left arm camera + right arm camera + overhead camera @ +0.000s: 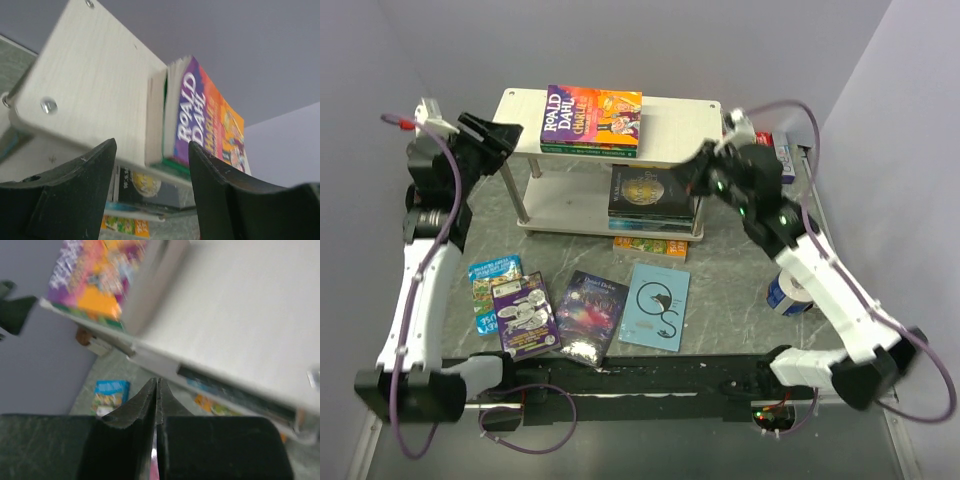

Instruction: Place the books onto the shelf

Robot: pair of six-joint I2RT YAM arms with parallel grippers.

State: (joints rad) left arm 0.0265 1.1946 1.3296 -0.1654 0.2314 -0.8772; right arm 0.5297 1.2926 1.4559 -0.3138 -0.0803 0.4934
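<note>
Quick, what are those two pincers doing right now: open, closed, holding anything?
The black left pincer: open, empty.
The black right pincer: closed, holding nothing.

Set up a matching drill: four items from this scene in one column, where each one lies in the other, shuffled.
Items
1. Roald Dahl book
2. dark book with gold disc
3. light blue book
4. tape roll

Places
A. table, far right
B. lower board
C. table, near edge, middle
D. top board

Pairs: 1-D, 2-B, 3-C, 4-A
</note>
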